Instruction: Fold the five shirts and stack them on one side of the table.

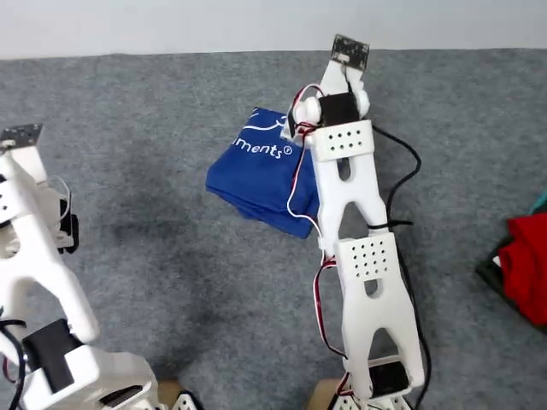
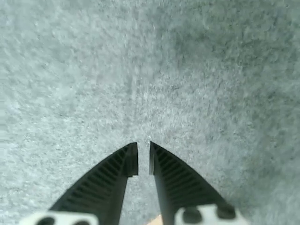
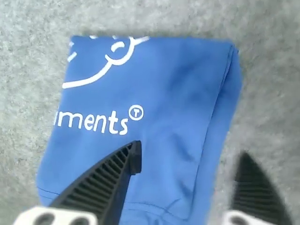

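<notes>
- The worktop (image 1: 145, 162) is covered with a grey, fuzzy fabric, like felt or short carpet, with a fine speckled texture.
- Along the far edge of the worktop runs a plain, pale whitish strip (image 1: 171, 26); I cannot tell whether it is a wall or a floor.
- The light is soft and even, and a faint, blurred dark shadow (image 1: 137, 231) lies on the grey fabric.
- From close up, the fabric shows loose, fine fibres.

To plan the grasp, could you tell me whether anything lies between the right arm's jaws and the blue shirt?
Nothing visible does: the open right jaws hang right above the folded blue shirt, no object between them.
</notes>
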